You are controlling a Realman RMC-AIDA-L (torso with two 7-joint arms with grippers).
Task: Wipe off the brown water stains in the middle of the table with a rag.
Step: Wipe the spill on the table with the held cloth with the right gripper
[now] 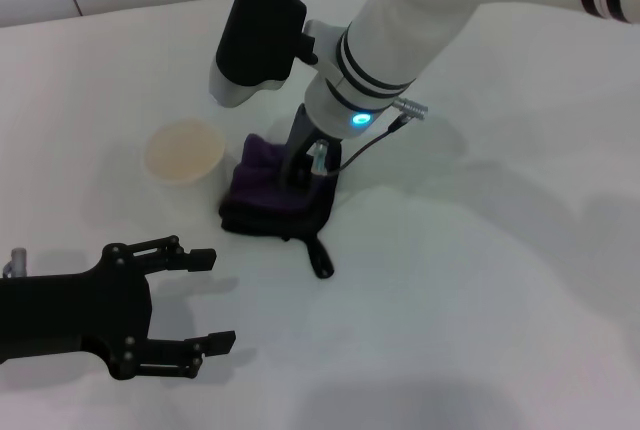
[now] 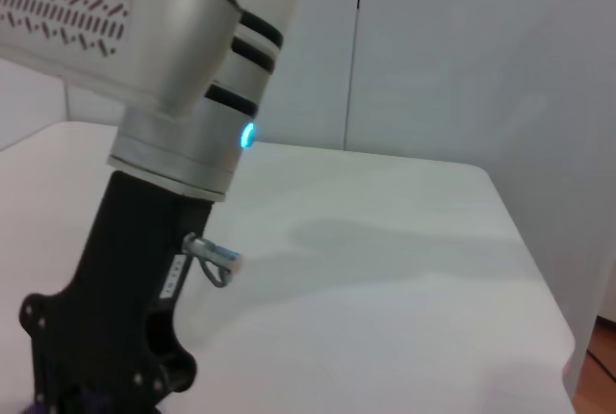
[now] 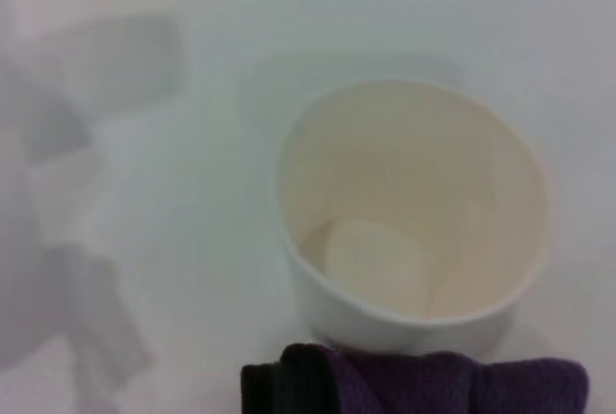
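The dark purple rag [image 1: 262,198] lies bunched on the white table [image 1: 480,280] near the middle, its black loop tab [image 1: 318,258] trailing toward me. My right gripper [image 1: 307,166] reaches down onto the rag's right side and is shut on its cloth. The rag's edge also shows in the right wrist view [image 3: 423,387]. No brown water stain shows in any view. My left gripper [image 1: 212,300] is open and empty, low over the table at the near left. The left wrist view shows the right arm's black gripper body [image 2: 106,318].
A white paper cup [image 1: 184,151] stands upright just left of the rag, almost touching it; in the right wrist view the cup [image 3: 414,231] is empty. The table's far edge [image 2: 520,231] shows in the left wrist view.
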